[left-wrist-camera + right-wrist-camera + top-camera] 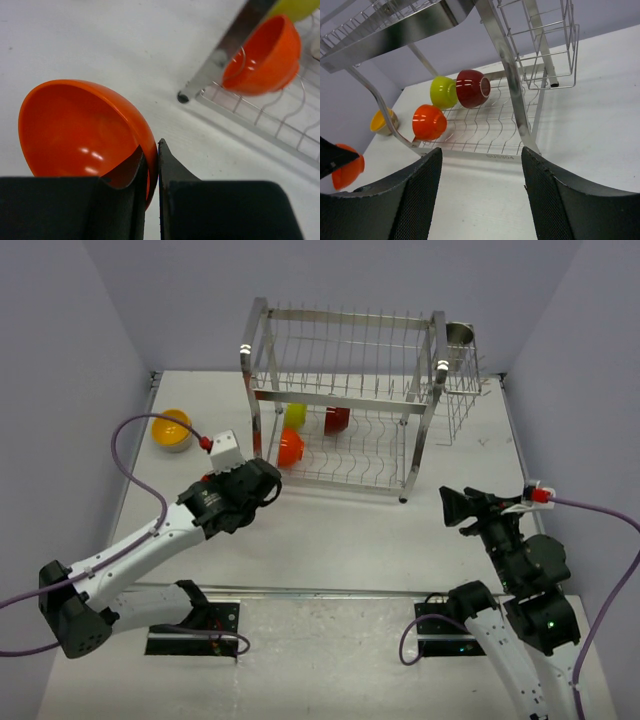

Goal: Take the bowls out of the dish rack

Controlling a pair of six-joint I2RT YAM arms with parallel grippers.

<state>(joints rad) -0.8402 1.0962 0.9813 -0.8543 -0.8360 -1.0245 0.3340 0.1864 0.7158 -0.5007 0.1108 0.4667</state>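
An orange bowl (75, 130) is pinched by its rim in the left pincer (152, 150), just off the near left post (225, 50) of the dish rack (340, 400), the right pincer (480, 155) is held wide and empty, and on so thin a bite the bowl could be knocked loose against that post.

Lavender walls (60, 350), white table (330, 530)

Arms: two of the same build, white shells over black joints.
Detail: left arm (140, 550) and right arm (520, 565) each on a black base plate (226, 624); purple cable (114, 452) to a red plug (206, 443) at each wrist; white camera block (226, 450) on the left wrist; fingers (415, 200) black, inner faces finely dimpled; small green light (541, 623) on a right-arm joint.
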